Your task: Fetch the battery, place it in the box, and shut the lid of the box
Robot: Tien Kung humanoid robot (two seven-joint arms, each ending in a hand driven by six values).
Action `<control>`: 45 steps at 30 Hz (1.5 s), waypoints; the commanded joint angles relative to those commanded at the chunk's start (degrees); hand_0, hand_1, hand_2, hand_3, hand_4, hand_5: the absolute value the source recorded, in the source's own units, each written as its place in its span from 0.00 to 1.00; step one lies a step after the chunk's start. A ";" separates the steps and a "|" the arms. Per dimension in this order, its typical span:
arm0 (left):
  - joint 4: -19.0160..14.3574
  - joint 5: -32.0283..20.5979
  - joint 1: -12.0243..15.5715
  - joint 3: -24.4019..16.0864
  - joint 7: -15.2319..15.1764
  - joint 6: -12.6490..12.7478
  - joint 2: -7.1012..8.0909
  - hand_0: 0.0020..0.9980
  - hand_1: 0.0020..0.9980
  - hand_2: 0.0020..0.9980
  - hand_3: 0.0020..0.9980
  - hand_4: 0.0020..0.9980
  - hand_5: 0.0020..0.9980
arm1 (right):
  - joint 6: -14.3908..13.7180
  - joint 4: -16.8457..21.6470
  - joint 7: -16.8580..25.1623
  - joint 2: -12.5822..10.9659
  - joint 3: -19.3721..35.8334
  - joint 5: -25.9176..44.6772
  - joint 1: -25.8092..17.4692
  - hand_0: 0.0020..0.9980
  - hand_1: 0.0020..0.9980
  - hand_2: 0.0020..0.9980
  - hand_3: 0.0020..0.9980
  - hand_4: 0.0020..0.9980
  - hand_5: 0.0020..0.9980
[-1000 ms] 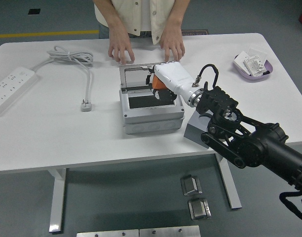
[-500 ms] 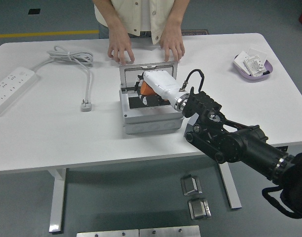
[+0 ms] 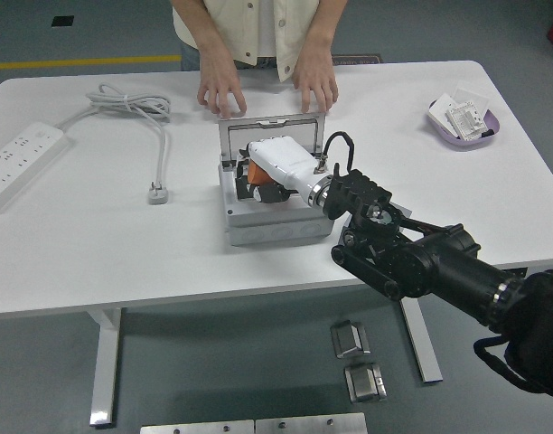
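Note:
A grey box (image 3: pixel 276 228) stands mid-table with its lid (image 3: pixel 273 121) upright at the back. My right hand (image 3: pixel 257 179), white on a black arm, reaches from the lower right and sits low inside the open box. Its fingers curl around an orange battery (image 3: pixel 256 168), which shows only in part under the hand. The box's inside is mostly hidden by the hand. A person stands at the far side with one hand (image 3: pixel 221 90) and the other hand (image 3: pixel 314 86) resting flat on the table just behind the lid. My left arm is out of view.
A white power strip (image 3: pixel 19 161) lies at the far left, and its cable ends in a plug (image 3: pixel 157 192) left of the box. A purple tray (image 3: pixel 463 123) with small items sits at the back right.
My right hand moved left and down with the battery, from the box's right rim to inside the box. The arm now covers the dark block right of the box. The person's hands stayed put.

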 joint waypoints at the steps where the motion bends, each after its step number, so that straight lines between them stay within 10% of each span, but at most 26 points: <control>1: 0.00 0.02 -0.03 0.09 0.00 -0.02 0.03 0.62 0.62 0.60 0.63 0.71 0.17 | 0.01 -0.01 -0.01 0.00 -0.14 -0.11 0.08 0.23 0.23 0.42 0.50 0.33 0.00; 45: 0.00 0.32 -0.25 0.56 0.12 -0.20 0.44 0.63 0.62 0.60 0.63 0.71 0.17 | -2.19 -4.56 3.29 0.62 -1.71 9.79 1.13 0.24 0.24 0.42 0.51 0.35 0.00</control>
